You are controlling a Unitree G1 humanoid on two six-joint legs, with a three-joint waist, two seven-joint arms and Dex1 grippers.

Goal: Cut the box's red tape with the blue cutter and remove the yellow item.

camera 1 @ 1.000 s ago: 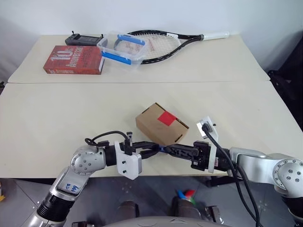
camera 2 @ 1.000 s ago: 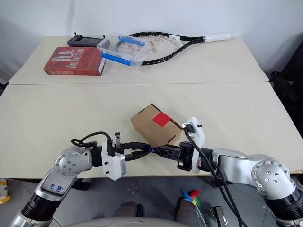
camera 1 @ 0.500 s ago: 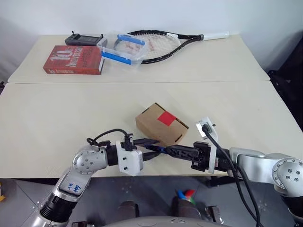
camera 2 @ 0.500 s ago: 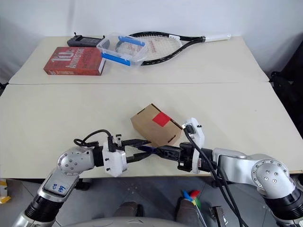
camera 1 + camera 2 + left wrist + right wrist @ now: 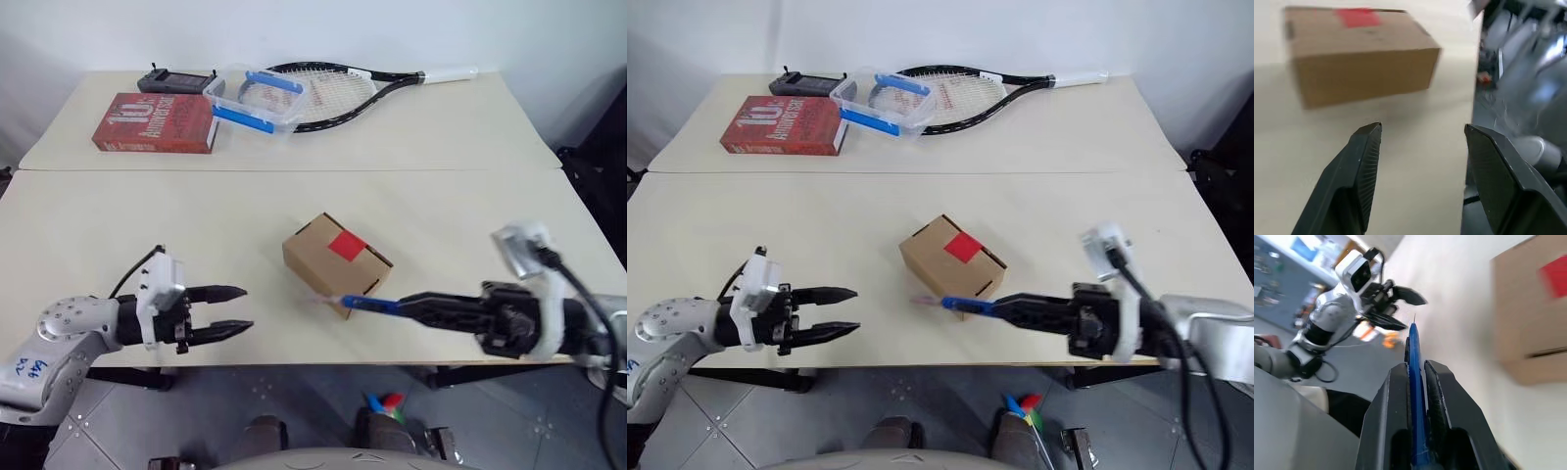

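The box sits closed near the front edge of the cream table, turned so that one corner points toward the robot. The red tape lies on the box's top, across the flap seam. The yellow item cannot be seen with the flaps shut.

The right gripper hangs in front of the box and to its right, its two black fingers pressed together on the blue cutter. The cutter sticks out past the fingertips toward the box, and its tip lies just beside the box's lower front corner; whether it touches the cardboard cannot be told. In the right wrist view the cutter's thin metal tip points past the box's side toward the other arm.

The left gripper hovers well to the left of the box, over the table's front edge, with its fingers spread apart and nothing between them. It points toward the box, and the left wrist view shows the box's side wall and the red patch on top ahead of the open fingers.

Far behind the box, on the rear table, lie a red book, a clear tub with blue handles, a black tennis racket and a small dark device, all well apart from the box
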